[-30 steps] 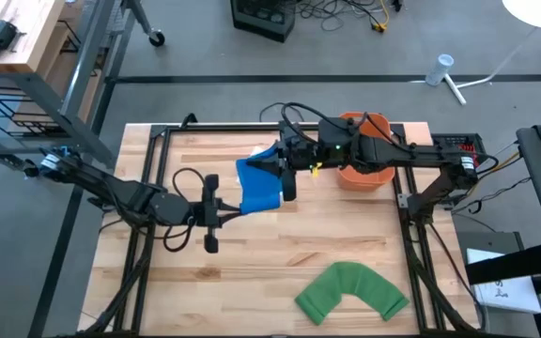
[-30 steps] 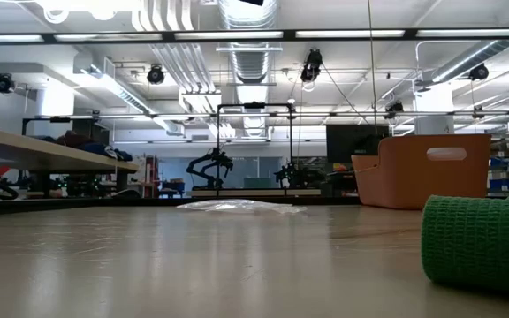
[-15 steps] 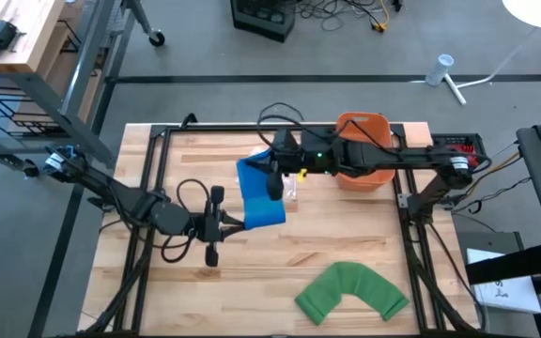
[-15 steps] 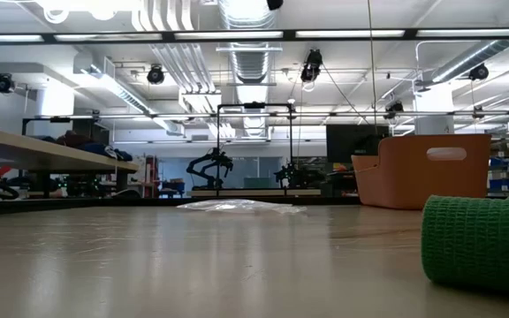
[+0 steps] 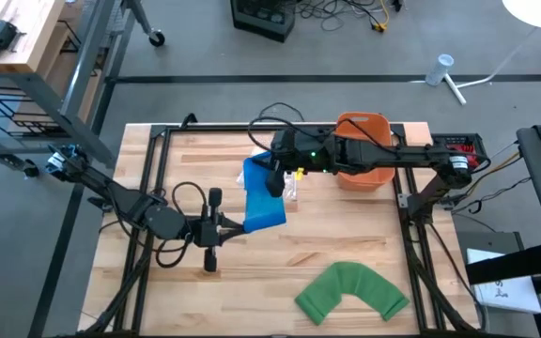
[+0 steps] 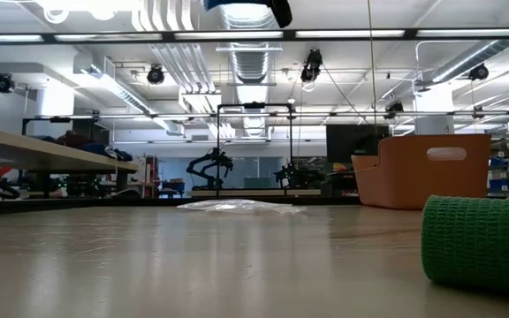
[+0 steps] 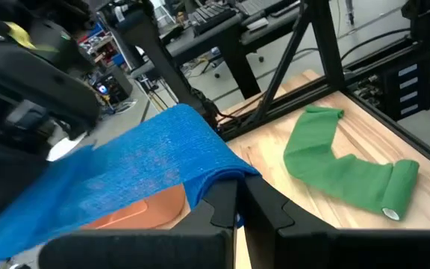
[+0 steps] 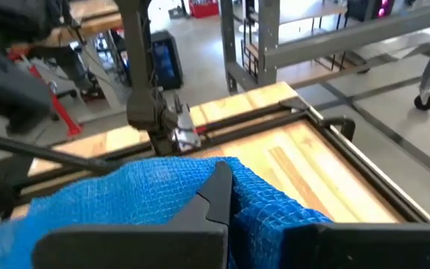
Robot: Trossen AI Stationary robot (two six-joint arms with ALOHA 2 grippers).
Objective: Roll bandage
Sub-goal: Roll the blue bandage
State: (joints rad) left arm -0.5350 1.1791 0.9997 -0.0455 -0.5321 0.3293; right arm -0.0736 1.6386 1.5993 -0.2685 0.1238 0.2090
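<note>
You've got the blue bandage (image 5: 261, 194) stretched in the air above the surface (image 5: 346, 239), left tool (image 5: 236, 225) and right tool (image 5: 272, 178) each clamped on an end, still flat but for a small roll at the left tool, with most of the rolling ahead.

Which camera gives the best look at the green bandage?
The left wrist view: the whole green bandage lies bent on the table, rolled end visible. The high view shows its full curve, smaller. The low view catches only one end; the right wrist view misses it.
</note>
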